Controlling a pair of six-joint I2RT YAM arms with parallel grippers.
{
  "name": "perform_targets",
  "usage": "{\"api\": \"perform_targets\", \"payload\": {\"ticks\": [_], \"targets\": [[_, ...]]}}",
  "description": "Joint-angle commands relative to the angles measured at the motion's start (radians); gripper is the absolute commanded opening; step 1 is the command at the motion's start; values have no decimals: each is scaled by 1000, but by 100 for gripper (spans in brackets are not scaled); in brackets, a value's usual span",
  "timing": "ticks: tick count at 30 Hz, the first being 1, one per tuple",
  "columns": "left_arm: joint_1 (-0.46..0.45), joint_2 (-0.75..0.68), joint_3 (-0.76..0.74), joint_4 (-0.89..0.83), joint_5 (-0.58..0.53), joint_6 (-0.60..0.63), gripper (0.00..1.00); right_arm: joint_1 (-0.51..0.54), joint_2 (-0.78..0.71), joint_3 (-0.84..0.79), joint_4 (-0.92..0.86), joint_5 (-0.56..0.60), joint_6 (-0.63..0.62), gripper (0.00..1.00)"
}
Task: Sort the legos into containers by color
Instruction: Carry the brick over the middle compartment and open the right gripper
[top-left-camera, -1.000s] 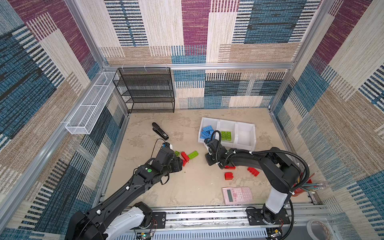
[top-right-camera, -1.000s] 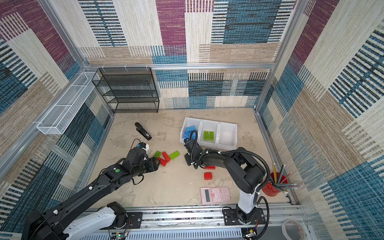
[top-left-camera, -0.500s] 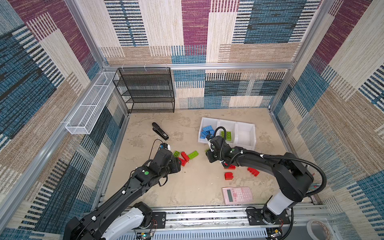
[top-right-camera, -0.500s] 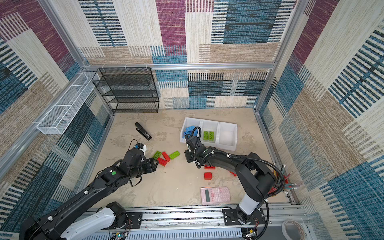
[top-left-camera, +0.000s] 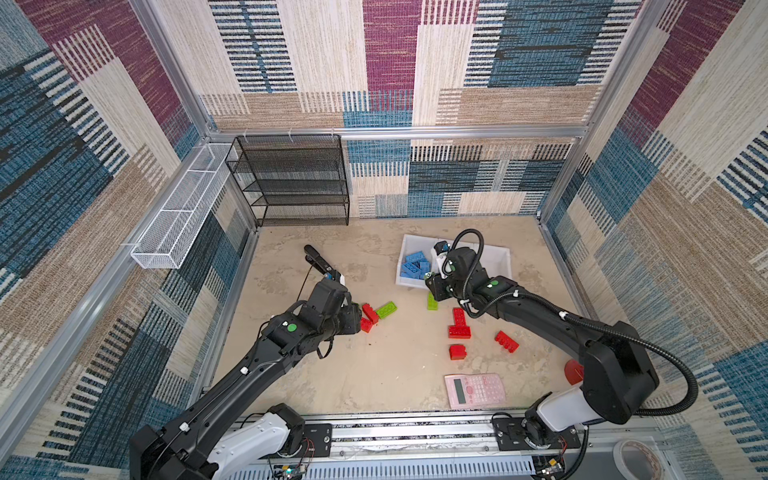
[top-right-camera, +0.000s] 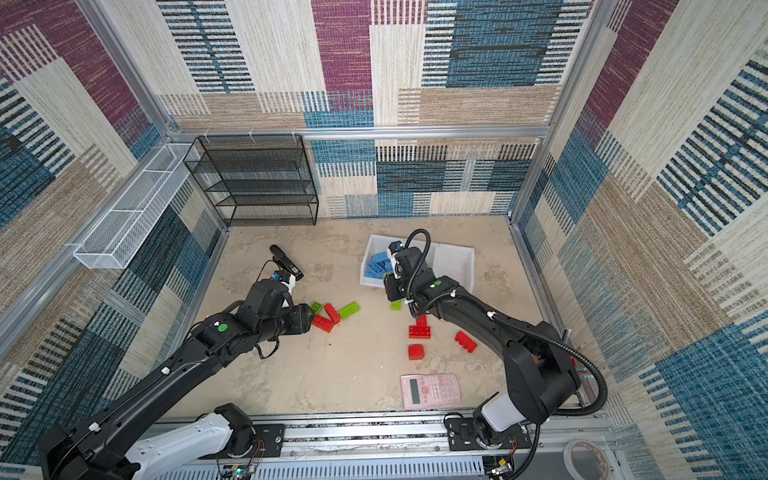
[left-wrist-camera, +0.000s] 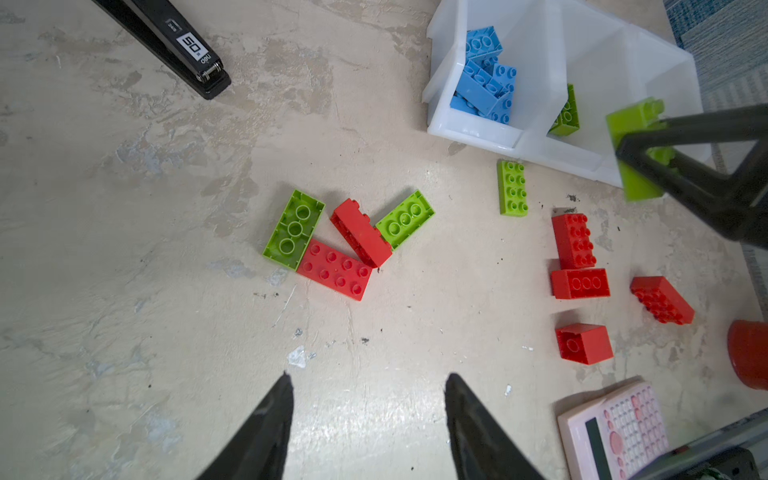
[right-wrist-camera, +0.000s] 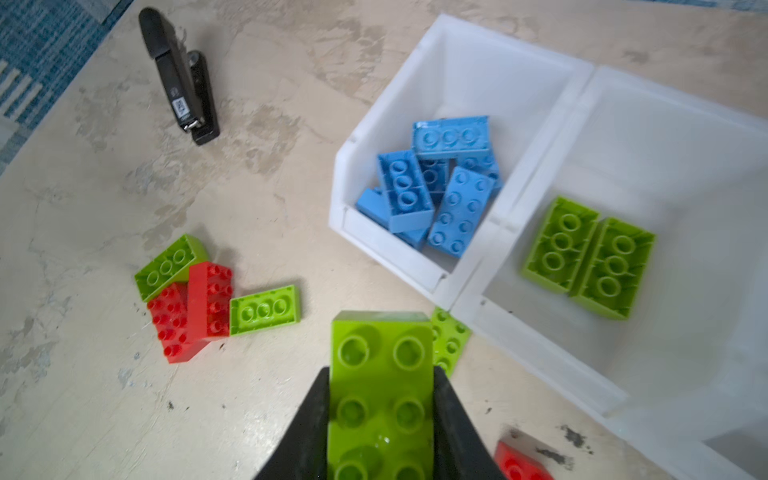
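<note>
Nearest me, my left fingers (left-wrist-camera: 266, 424) stand spread and empty above the counter (left-wrist-camera: 124, 291), short of a touching cluster of red and green legos (left-wrist-camera: 334, 270). Farther on, my right fingers (right-wrist-camera: 307, 424) pinch a lime green lego (right-wrist-camera: 380, 374) by its long sides, just short of the middle container (right-wrist-camera: 536, 345), which holds two green ones beside the container of blues (right-wrist-camera: 357, 232). I judge the danger is carrying it too low: the brick could clip that near wall and twist loose.

Glossy plastic on that green brick (right-wrist-camera: 380, 386), smooth blue bricks (right-wrist-camera: 457, 208) in milky, matt plastic bins (right-wrist-camera: 457, 62), tabletop (left-wrist-camera: 166, 208) mottled and rough like plaster, coarse woven cloth on the walls (top-left-camera: 540, 54), black metal mesh rack (top-left-camera: 291, 178).
</note>
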Motion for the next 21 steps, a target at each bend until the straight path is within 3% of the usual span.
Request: {"api": "perform_targets", "payload": {"ticks": [1,7,13,16,19,21], "targets": [[0,56,76,-78,-25,132,60,-65,-12,1,39,-89,-3,29],[0,196,200,-137,23,244,63,-198,23,3,109,-168,33,29],[0,291,264,-145,78,268,69,-258,120,50,154,-181,47,29],[0,314,278,-153,83,289,80,-282,170,74,168,-188,52,29],[0,317,275,-141,104,313,99,-306,210,91,188,-209,60,31],[0,319,273,-130,107,324,99,-318,233,106,194,-223,65,34]]}}
